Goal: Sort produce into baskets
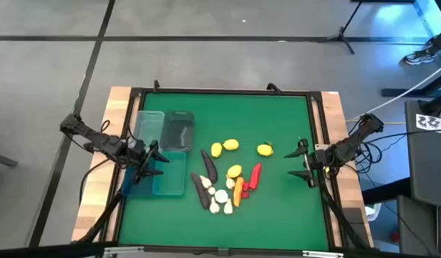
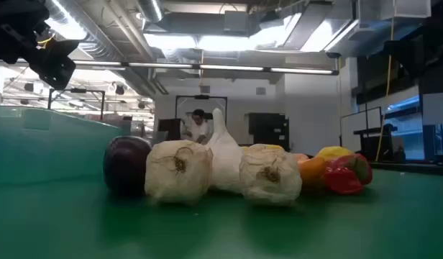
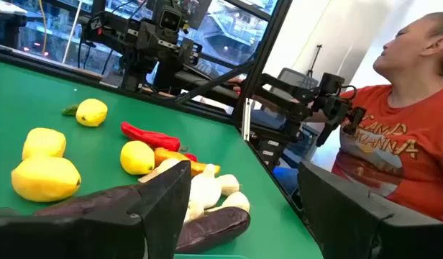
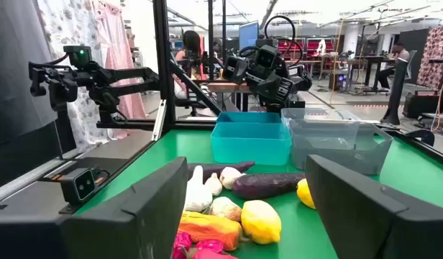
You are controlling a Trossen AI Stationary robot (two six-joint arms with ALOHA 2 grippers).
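You had barely begun the sort. All the produce lay in a loose heap on the green desk (image 1: 278,122), none of it in a basket as far as the overhead view showed. Three lemons (image 1: 230,145) sat at the far side of the heap with a fourth among the pieces, two eggplants (image 1: 209,166) on the side nearer the baskets, the garlic bulbs (image 1: 220,197) at the near end, and the red peppers (image 1: 255,175) and carrot (image 1: 239,190) beside them.

The four baskets (image 1: 167,154) stood clustered together on the left side of the desk, two teal and two clear grey, and looked empty.

Your left gripper (image 1: 153,162) hovered over that cluster with its jaws released and nothing between them. Your right gripper (image 1: 303,163) waited over the right side of the desk, well apart from the heap, jaws also spread and empty.

So every piece remained for you to move.

As for writing, a person's orange shirt in the left wrist view carried lettering, but you could not have read it with confidence.
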